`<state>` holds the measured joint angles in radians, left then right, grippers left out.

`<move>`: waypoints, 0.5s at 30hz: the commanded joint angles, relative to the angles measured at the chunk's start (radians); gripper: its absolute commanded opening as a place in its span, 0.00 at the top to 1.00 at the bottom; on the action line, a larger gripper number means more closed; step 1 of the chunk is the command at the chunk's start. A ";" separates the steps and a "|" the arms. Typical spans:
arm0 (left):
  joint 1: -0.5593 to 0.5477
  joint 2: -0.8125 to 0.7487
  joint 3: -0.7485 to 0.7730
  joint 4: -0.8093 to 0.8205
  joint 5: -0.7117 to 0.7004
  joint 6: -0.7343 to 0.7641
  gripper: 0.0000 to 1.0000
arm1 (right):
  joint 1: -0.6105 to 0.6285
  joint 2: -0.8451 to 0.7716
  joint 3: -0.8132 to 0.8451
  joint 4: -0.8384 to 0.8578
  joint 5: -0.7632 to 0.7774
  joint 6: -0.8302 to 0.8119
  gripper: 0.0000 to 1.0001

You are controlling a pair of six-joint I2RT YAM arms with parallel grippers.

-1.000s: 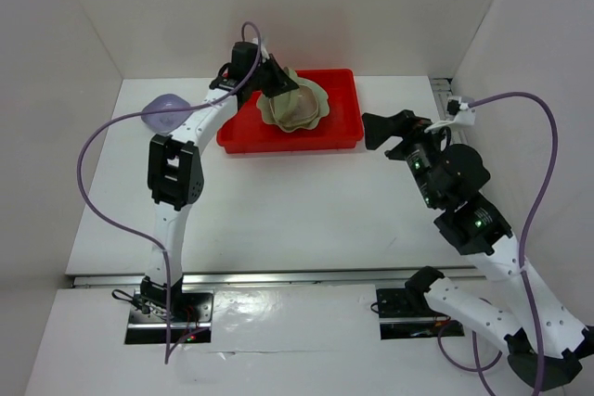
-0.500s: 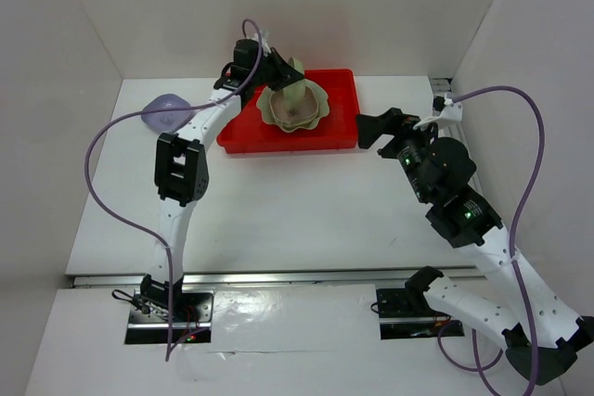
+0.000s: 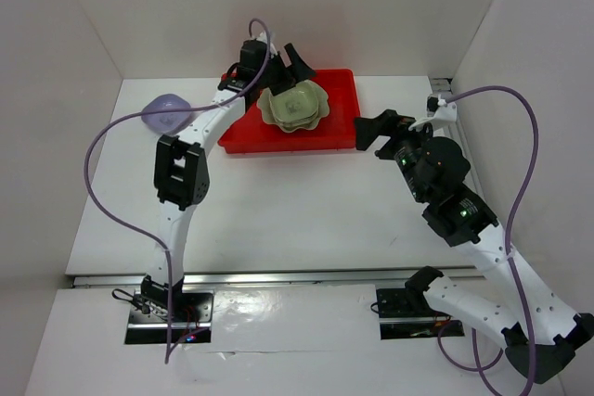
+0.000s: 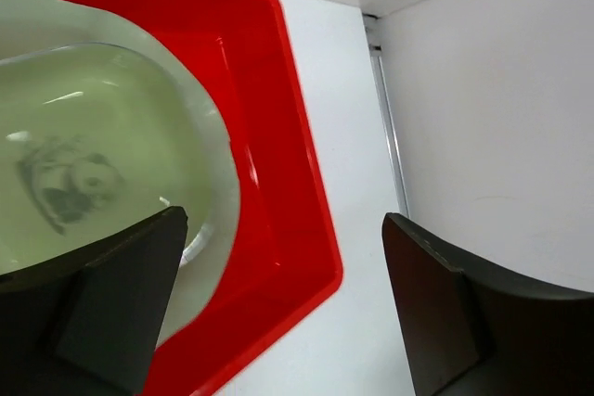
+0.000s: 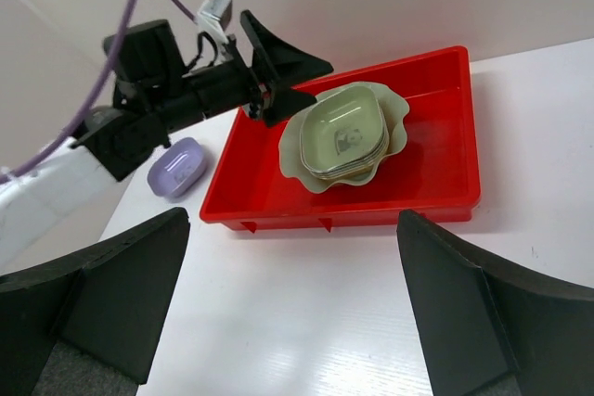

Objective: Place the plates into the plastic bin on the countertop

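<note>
While my right gripper waits closest to me, its two fingers are spread wide with nothing in them. It hangs over the flat white countertop, just beside the right end of the shallow red plastic bin.

Inside the bin lies the big pale green plate with the wavy edge. A pile of little dishes sits in it. On top is a small green rounded-square dish with a dark picture in the middle.

Just past the pile is my left gripper. Its fingers are spread wide too, and they hold nothing. A second ago they were pinching that green dish and holding it tipped over the pile. Now I have let go, and it lies flat on top. So one more dish is in.

Off to the left, the small lavender rounded-square dish sits on the countertop, outside the bin. I think that one comes next, and my left arm is nearer to it.
</note>
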<state>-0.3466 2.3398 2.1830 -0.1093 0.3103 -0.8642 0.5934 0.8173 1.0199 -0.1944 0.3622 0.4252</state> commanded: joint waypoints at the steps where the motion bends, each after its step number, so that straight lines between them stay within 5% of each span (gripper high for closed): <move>1: -0.037 -0.227 -0.028 0.066 -0.080 0.096 0.00 | 0.006 -0.003 -0.001 0.042 0.003 -0.014 0.00; 9: 0.012 -0.427 -0.083 -0.111 -0.420 0.195 0.00 | 0.006 -0.003 0.011 0.032 -0.034 -0.005 0.00; 15: 0.294 -0.406 -0.161 -0.292 -0.438 0.074 0.00 | 0.006 0.006 -0.021 0.023 -0.081 -0.005 0.00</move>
<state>-0.2020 1.8477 2.0556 -0.2230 -0.0544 -0.7444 0.5934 0.8230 1.0157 -0.1936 0.3126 0.4255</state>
